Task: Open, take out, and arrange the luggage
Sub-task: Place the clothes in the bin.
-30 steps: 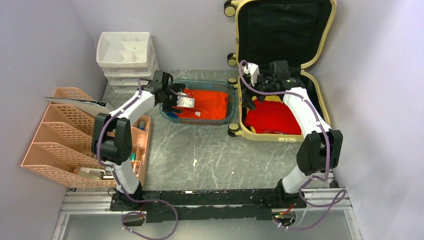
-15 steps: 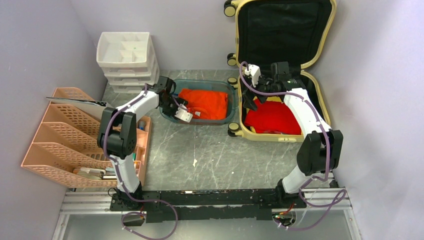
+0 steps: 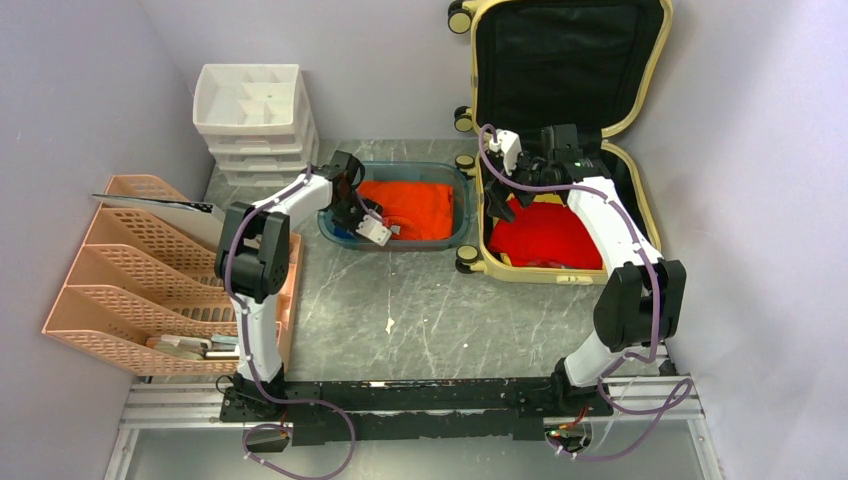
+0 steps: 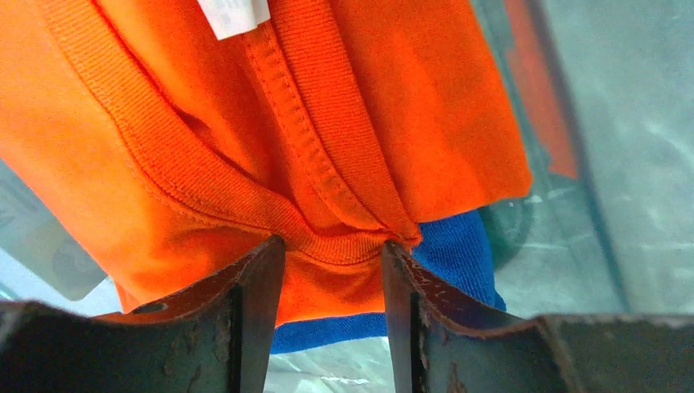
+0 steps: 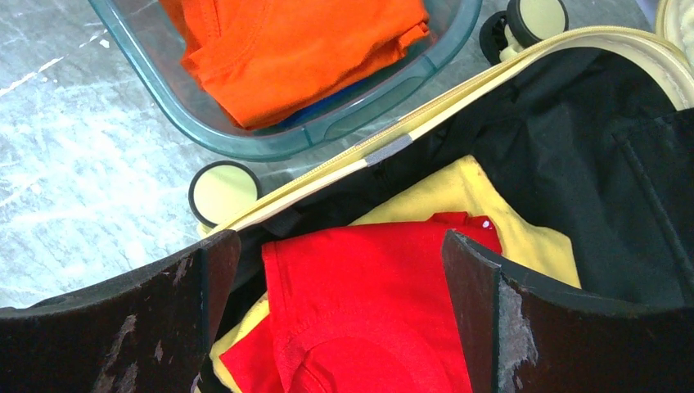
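Right hand [image 5: 340,246], fingers wide apart, hovers over the open luggage [image 3: 570,60] at upper right; left hand [image 4: 331,246] is closing on the orange shirt [image 4: 393,106].

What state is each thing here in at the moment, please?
Suitcase, open, lid upright.
Orange shirt, folded in the tray.
Red shirt, folded in the suitcase.
Left gripper, astride the orange collar; grip unclear.
Right gripper, open above the red shirt.

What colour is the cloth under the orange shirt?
Blue; that cloth shows best in the left wrist view.
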You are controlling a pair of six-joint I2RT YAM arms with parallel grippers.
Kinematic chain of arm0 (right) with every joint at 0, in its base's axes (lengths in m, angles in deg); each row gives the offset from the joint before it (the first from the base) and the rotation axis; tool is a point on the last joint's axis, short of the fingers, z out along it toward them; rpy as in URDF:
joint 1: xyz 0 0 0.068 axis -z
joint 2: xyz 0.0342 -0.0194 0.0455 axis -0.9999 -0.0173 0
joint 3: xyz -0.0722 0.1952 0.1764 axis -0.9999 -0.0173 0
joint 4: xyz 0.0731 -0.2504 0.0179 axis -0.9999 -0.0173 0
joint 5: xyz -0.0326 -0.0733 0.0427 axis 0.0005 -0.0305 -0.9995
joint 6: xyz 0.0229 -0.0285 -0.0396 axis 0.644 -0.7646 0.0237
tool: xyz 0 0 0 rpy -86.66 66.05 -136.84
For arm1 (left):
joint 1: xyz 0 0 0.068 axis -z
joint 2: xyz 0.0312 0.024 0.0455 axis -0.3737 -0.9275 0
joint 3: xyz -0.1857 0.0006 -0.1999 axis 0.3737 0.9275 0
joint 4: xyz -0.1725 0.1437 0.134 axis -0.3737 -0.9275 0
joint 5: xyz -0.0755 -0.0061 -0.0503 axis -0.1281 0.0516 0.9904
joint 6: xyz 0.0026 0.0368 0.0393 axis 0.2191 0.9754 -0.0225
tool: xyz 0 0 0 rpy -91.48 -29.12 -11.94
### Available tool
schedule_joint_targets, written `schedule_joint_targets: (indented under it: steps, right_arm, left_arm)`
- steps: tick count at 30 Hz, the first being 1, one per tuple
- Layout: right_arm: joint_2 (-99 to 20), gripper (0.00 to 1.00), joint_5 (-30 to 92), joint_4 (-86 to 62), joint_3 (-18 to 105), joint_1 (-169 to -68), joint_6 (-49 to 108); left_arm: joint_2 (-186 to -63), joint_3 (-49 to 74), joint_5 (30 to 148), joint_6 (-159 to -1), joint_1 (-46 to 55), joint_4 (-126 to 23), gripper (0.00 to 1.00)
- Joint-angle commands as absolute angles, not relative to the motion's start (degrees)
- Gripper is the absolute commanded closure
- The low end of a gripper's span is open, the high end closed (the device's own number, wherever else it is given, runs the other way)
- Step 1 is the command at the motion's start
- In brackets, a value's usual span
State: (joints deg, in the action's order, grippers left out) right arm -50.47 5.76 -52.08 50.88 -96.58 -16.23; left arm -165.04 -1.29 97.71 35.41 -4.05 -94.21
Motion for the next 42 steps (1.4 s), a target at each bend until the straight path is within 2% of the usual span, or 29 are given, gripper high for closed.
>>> schedule_joint_targets:
  steps: [1,5,7,8,9,28,39,42]
  right_arm:
    - [-47.6,0.00,6.7,-50.2,49.9,-96.6,-17.1]
    - [-47.9,0.00,6.9,-50.1,49.9,-96.6,-17.2]
    - [-48.2,0.00,6.9,-50.2,50.1,-96.6,-17.1]
    - [-48.4,0.00,6.9,-50.2,50.3,-96.6,-17.1]
    - [-48.5,0.00,6.9,-50.2,50.4,-96.6,-17.1]
    - [-48.5,0.00,7.2,-49.8,50.3,-96.6,-17.0]
    - [-49.2,0.00,7.2,-49.8,50.6,-96.6,-16.8]
    - [-49.2,0.00,7.4,-49.8,50.7,-96.6,-16.8]
  left_arm:
    - [-168.5,-5.3,96.9,36.0,-3.1,-100.6,0.50]
    - [-169.0,-7.8,98.9,35.0,-3.0,-102.7,0.57]
    - [-168.8,-8.8,100.2,34.9,-3.0,-103.9,0.67]
    - [-168.7,-9.2,100.9,34.7,-3.0,-104.5,0.90]
    - [-168.5,-9.6,101.6,34.1,-3.0,-104.8,0.94]
    - [-176.0,-32.1,114.3,31.6,-4.1,-130.4,0.95]
    - [-177.0,-28.3,115.3,33.1,-4.2,-134.2,0.95]
    - [-177.2,-28.3,116.6,31.8,-4.2,-134.3,0.82]
